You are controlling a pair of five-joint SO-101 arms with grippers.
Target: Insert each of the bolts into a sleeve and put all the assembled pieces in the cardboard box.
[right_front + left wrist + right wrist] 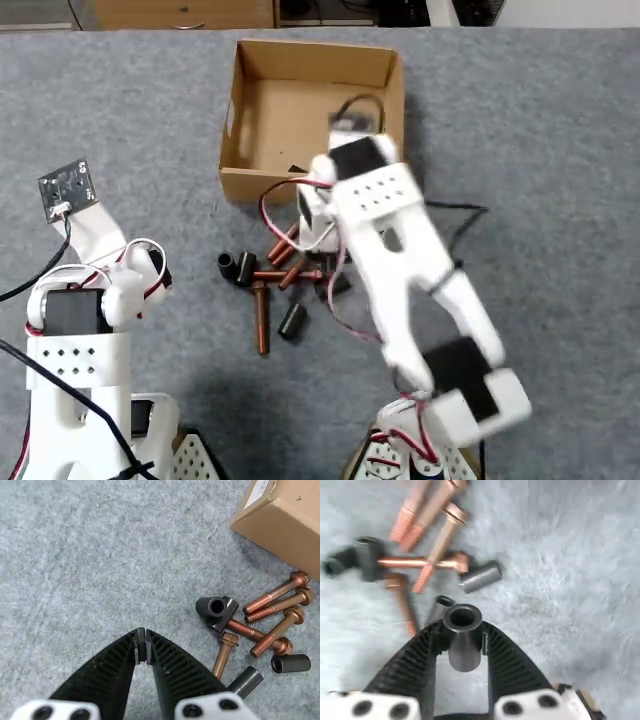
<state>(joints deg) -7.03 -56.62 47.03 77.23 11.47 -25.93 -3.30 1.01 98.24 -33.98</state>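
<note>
1. As each bore has to receive a bolt, my right end effector point(461, 629) is clamped on one sleeve point(463, 647). It is a dark sleeve, gripped by its sides over the heap of parts. Its open mouth is clear of my fingers, which I judge leaves the bore free for a bolt.
2. Left end effector point(142, 642): one, fingers together, nothing between them. It hangs over bare surface point(75, 555) off to one side of the heap, probably to leave the other arm room.
3. Bolts point(274, 593): five, copper-coloured, loose on the surface in a crossed heap just beside the box. None is plainly seated in a sleeve, though one lies with its tip against a dark sleeve.
4. Loose sleeves point(216, 606): four. Two touch each other at one edge of the heap, and two lie apart near the bolt ends. With the held one that makes five, one per bolt.
5. Cardboard box point(245, 185): one, open-topped, standing just beyond the heap. I judge it is set that near to keep each drop short. Assembled pieces counted: none.
</note>
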